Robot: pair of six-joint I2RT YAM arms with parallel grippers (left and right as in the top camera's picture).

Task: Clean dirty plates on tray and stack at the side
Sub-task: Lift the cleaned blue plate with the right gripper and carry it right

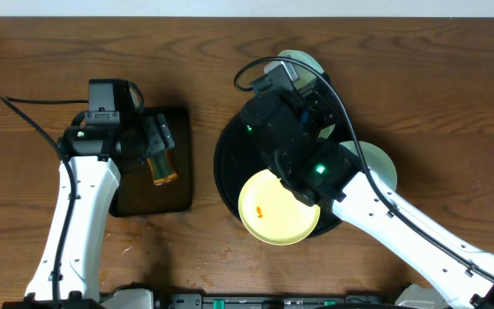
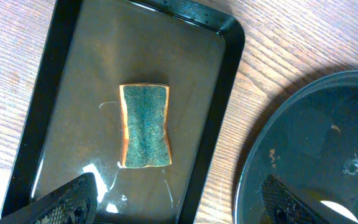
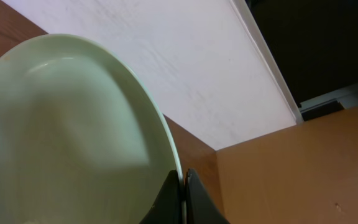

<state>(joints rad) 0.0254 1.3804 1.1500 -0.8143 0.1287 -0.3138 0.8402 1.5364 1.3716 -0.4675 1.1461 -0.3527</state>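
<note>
You have three small round plates: one pale yellow plate (image 1: 273, 219), two pale blue plates (image 1: 307, 60) (image 1: 382, 161); one round glossy black tray (image 1: 228, 163), one black rectangular tray (image 1: 174, 202), one green sponge (image 2: 145, 126).

— What is sitting on the round black tray (image 1: 228, 167)?
— A pale yellow plate (image 1: 273, 227) is lying at its near edge, showing an orange stain (image 1: 262, 212). The right arm (image 1: 290, 129) is hanging above the tray, its far end meeting a pale blue plate (image 1: 309, 60).
— And the left arm (image 1: 88, 180)?
— It is hovering over the rectangular tray (image 1: 165, 199), where a green sponge (image 1: 164, 170) is lying.
</note>
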